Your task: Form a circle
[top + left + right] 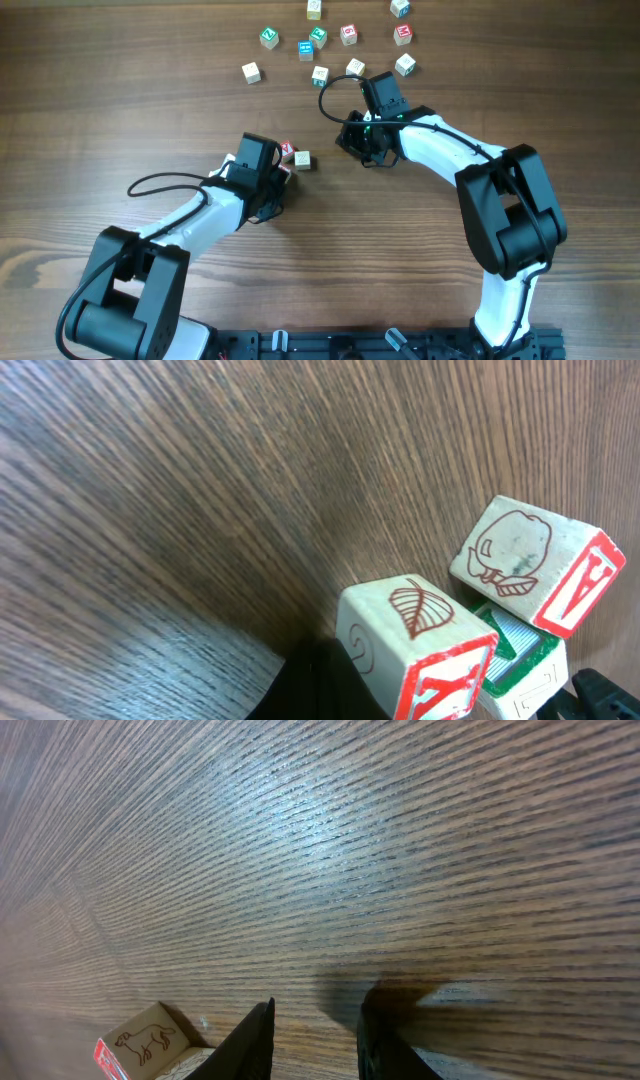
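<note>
On the left, the left arm (190,215) reaches in from the near corner across the wooden surface (110,90). Its pincer (280,170) is pressed together, tips right up against the little group of cubes. I can't tell whether it actually pinches one of them.

That group, the circle (296,156), sits just left of the middle of the surface and just right of the left pincer. Up close from the left wrist, it is three blocks touching. One is a leaf-printed cube (410,645) with red lettering. A second red-printed cube (530,565), turned at an angle, lies flat at its right. A pale cube with green print (515,650) is wedged low between them.

Further right, the right pincer (315,1040) is spread a little, with bare wood showing in the narrow gap and nothing between its tips. A cube with a dog drawing (145,1040) lies just to its side. The right arm (500,210) bends in from the near right.

Along the far edge lies a loose scatter of coloured cubes (348,36), well apart from the circle.
</note>
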Robot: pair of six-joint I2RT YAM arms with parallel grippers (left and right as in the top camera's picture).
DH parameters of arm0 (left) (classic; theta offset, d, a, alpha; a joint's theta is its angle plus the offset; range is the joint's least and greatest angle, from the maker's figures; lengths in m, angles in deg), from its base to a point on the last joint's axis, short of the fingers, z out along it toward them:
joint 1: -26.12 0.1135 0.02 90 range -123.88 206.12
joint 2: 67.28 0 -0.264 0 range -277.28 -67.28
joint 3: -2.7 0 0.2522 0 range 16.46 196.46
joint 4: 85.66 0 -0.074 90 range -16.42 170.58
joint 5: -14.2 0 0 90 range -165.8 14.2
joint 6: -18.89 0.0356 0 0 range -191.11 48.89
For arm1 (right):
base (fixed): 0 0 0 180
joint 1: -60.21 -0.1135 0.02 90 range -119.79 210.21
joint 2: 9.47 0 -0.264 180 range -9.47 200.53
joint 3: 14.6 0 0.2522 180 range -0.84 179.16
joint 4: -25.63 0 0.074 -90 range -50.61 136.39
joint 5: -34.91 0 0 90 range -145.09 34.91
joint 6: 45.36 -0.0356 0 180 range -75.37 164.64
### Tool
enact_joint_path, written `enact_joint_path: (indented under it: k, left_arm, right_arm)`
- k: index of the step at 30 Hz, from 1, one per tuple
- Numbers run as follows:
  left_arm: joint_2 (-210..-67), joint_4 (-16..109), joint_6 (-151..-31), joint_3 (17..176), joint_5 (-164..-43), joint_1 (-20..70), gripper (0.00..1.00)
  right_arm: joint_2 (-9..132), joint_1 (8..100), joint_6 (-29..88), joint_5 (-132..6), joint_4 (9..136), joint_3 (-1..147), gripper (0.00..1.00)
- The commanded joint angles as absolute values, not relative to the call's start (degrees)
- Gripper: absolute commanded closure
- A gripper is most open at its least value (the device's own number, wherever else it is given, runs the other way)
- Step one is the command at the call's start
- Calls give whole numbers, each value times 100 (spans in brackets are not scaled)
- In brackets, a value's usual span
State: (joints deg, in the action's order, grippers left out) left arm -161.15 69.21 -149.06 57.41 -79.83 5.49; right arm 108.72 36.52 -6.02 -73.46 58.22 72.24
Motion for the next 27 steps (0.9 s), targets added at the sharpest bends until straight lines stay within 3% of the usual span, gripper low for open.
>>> enact_joint_path:
  k: [1, 8, 13, 27]
  left_arm:
    - [-16405, 6838, -14957, 5496, -8096, 545, 96]
    - [-16405, 6276, -14935, 5496, -7941, 554, 96]
    - [-16405, 6274, -14930, 5496, -7515, 770, 96]
    - [-16405, 6619, -14653, 5496, -7747, 1240, 96]
  right_arm:
    - [10990, 3705, -484, -7009, 5958, 7093, 71]
    - [10990, 3705, -464, -7009, 5960, 7093, 71]
    - [10990, 3705, -462, -7012, 5962, 7093, 71]
    - [10990, 3705, -466, -7012, 5960, 7093, 70]
